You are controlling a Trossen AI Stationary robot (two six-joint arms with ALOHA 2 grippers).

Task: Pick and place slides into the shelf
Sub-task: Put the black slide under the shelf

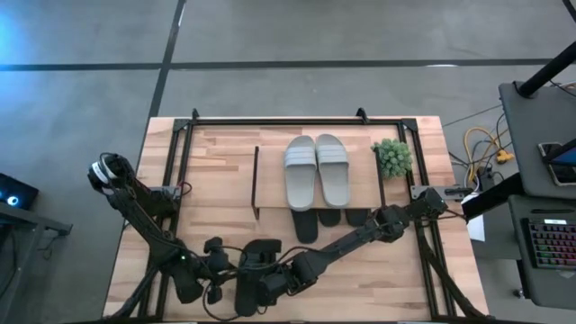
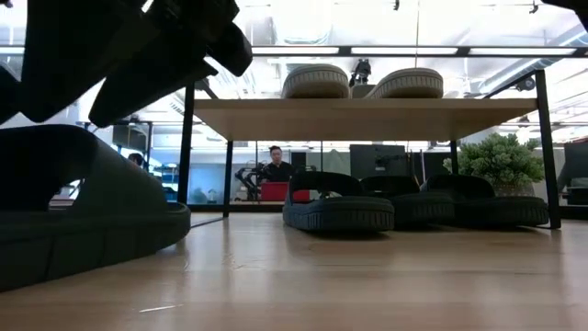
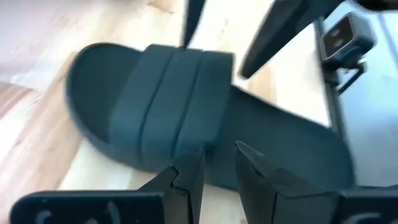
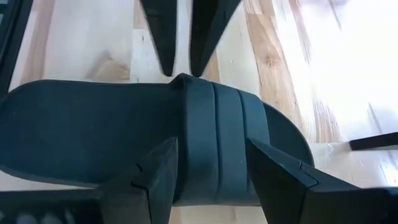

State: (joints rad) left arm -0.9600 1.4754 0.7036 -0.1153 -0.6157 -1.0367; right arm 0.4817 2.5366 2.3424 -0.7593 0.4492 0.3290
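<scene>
A small green potted plant [image 1: 392, 157] stands on the light wooden tabletop [image 1: 216, 193], toward its far right side. Beyond the tabletop's right edge, a dark desk [image 1: 531, 117] carries a keyboard [image 1: 551, 241] with coloured backlit keys, and yellow cables [image 1: 482, 144] coil on the grey floor [image 1: 270, 36]. In the room behind, a person [image 2: 274, 165] is behind a red bin [image 2: 275, 190].

We take this for a robotics lab or office. Beyond the wooden table [image 1: 225, 153] we see a person [image 2: 274, 165] behind a red bin [image 2: 275, 191], glass partitions and ceiling lights. From above, a grey concrete floor [image 1: 270, 36], a side desk with a backlit keyboard [image 1: 551, 243], and loose yellow cables [image 1: 481, 144].
</scene>
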